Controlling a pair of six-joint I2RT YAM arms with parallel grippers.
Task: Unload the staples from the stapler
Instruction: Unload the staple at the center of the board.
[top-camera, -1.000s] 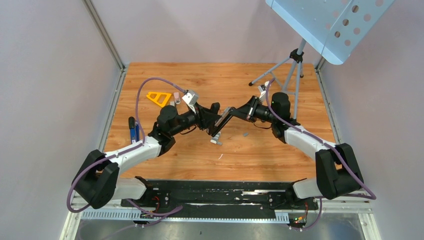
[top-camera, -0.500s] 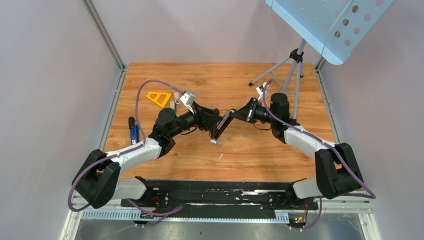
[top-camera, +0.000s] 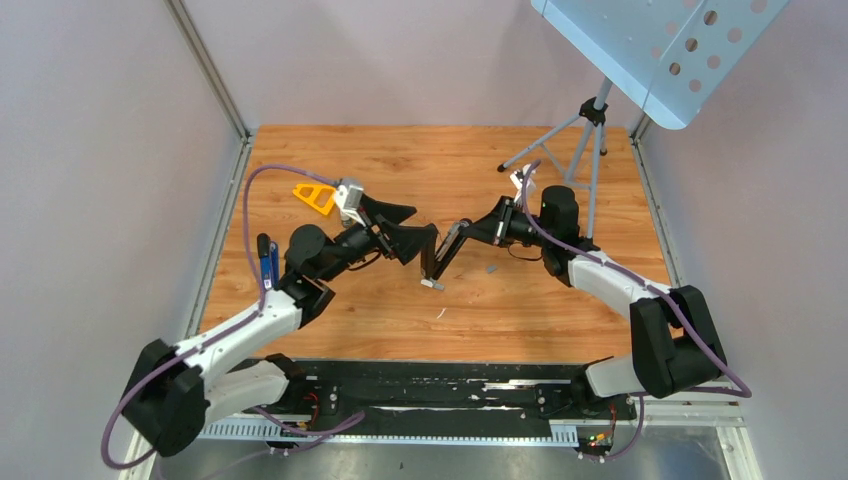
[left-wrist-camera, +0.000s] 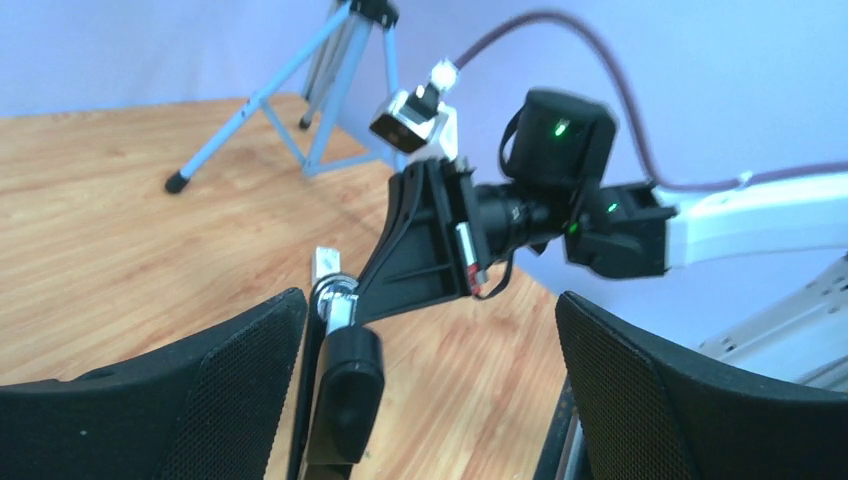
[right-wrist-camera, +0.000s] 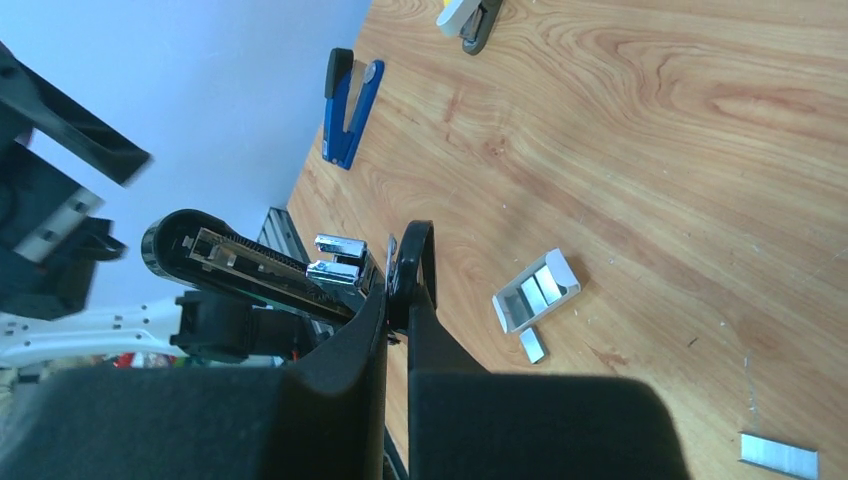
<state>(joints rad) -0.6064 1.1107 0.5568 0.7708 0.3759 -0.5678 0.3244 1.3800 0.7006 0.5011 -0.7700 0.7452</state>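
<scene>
The left gripper (top-camera: 424, 222) had let go of the stapler (top-camera: 440, 255) and drawn back just left of it, jaws wide. The right gripper (top-camera: 468, 229) stayed clamped on the stapler's top end, holding it aloft. Loose staples (top-camera: 491, 268) lay right of it, so unloading seemed under way.

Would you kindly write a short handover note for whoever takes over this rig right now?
Left gripper: open, empty, close to the black stapler.
Right gripper: shut on the black stapler, holding it swung open above the table.
Done: stapler opened; a staple strip lies on the table.
Left: I cannot tell whether staples remain in the magazine. Check it, empty it if needed, then set the stapler down.
</scene>
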